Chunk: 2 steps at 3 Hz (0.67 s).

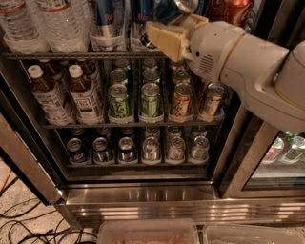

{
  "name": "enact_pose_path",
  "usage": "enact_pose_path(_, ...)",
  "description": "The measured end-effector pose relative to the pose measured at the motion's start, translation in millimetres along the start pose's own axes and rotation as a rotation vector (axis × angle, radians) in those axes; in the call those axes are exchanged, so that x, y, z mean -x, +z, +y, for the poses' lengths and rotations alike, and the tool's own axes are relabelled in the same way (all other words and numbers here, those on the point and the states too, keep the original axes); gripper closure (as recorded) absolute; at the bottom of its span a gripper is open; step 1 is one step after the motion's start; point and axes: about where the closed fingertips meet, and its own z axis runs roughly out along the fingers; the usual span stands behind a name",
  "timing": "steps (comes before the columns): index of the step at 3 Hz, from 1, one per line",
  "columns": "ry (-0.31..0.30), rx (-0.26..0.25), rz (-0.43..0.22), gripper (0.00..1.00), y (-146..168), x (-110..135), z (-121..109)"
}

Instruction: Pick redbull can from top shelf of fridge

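The fridge (143, 195) stands open, with a steel frame and a dark inside. On its top shelf (71, 55) a blue-and-silver redbull can (108, 19) stands in a clear lane tray. Next to it a second redbull can (164, 10) is tilted, its silver top (186, 5) turned toward the camera. My gripper (176, 26), with tan fingers (164, 39), reaches in from the right on a white arm (243, 62). It is shut on this tilted can at the shelf's front edge. The can's lower part is hidden behind the fingers.
Water bottles (62, 24) stand left on the top shelf, a red Coca-Cola can (233, 9) to the right. Tea bottles (86, 93) and green and orange cans (118, 102) fill the middle shelf. Short cans line the lowest. Plastic bins (147, 233) and cables (19, 224) lie below.
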Motion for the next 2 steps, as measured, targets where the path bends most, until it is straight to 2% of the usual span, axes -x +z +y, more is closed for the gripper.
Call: enact_pose_path(2,-0.010,0.049,0.053,1.00,-32.7,-13.1,12.7)
